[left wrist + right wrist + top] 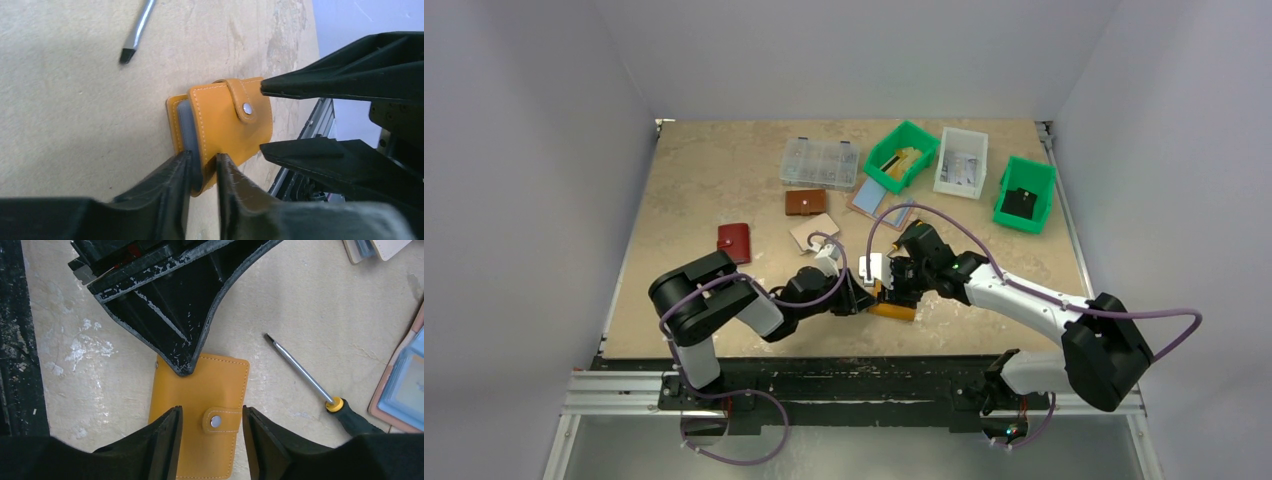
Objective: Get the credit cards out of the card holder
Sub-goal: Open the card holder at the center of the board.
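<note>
We show the card holder [220, 385] flat between both claws: left gripper [204, 160] pinches one edge, right gripper [211, 412] half-open, empty, astride the snap tab [229, 420].

- I count at least four wallets on the bench, among them one mustard card holder [222, 385] at six o'clock, one red wallet [734, 242] at nine and one brown wallet [805, 202] at eleven.
- Three bins at one o'clock: two green bins [902, 155] [1025, 193] and one white bin [961, 162].
- One clear organiser box [820, 162] at twelve.
- One screwdriver [332, 403].
</note>
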Motion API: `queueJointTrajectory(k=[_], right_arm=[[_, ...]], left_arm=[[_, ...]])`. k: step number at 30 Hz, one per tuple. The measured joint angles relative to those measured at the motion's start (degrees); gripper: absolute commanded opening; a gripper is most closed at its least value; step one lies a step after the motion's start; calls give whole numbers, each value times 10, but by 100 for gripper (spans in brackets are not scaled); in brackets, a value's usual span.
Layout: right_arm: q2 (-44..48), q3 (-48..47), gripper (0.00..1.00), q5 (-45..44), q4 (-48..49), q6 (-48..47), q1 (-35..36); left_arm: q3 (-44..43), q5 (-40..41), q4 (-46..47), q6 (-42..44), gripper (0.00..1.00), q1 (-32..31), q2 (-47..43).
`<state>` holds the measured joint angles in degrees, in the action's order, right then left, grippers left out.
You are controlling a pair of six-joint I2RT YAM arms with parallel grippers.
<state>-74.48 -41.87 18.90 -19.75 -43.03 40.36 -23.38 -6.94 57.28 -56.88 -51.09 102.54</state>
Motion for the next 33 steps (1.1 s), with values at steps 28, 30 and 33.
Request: queueJointTrajectory(k=[28,30,33], right_arm=[[-44,-8,0,-53,5,4,1],[-44,-10,0,-53,5,5,1],[-43,-10,0,-54,7,7,0]], left_arm=[[2,-10,34,-2,0,9,9],[5,-9,38,-6,0,10,9],[9,-10,44,-6,0,11,9]])
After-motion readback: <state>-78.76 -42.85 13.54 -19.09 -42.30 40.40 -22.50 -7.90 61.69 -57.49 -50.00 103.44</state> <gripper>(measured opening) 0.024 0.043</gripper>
